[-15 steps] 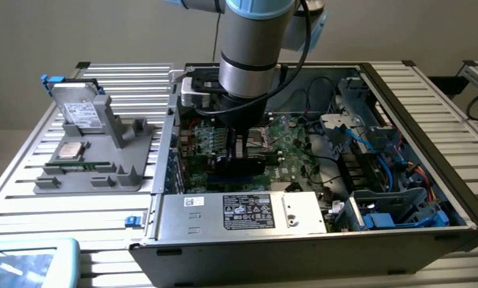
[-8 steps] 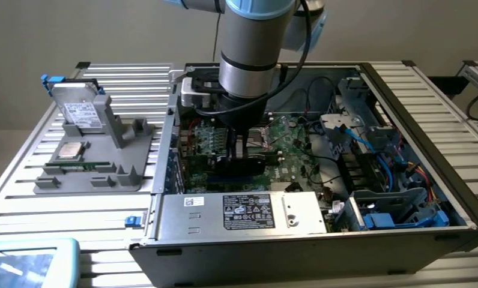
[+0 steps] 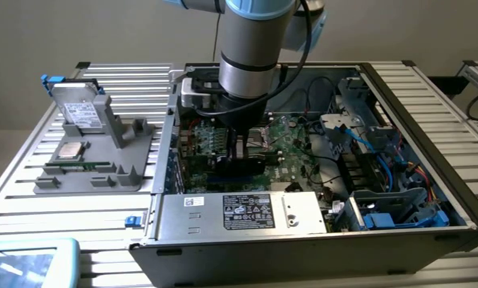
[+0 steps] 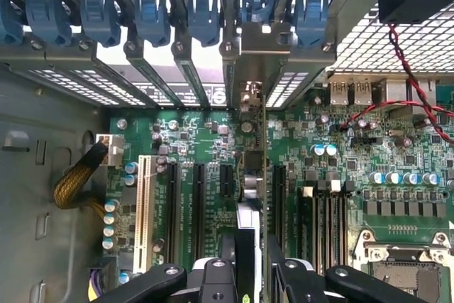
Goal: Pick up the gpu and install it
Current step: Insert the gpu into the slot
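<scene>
Gripper (image 4: 252, 264) fingers (image 4: 291, 279) clamp the gpu (image 4: 248, 212) on edge inside the open computer case (image 3: 303, 264), straight ahead of the wrist. Its long axis runs from the gripper toward the rear wall, with the silver bracket (image 4: 264, 47) at the blue clips (image 4: 206, 15) and the lower edge among the green board's (image 4: 340, 168) black slots (image 4: 172, 204).

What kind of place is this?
Probably a workshop or lab for putting computers together: a robot arm reaches into an open computer case, and spare parts wait on a gray holder on the metal table.
</scene>
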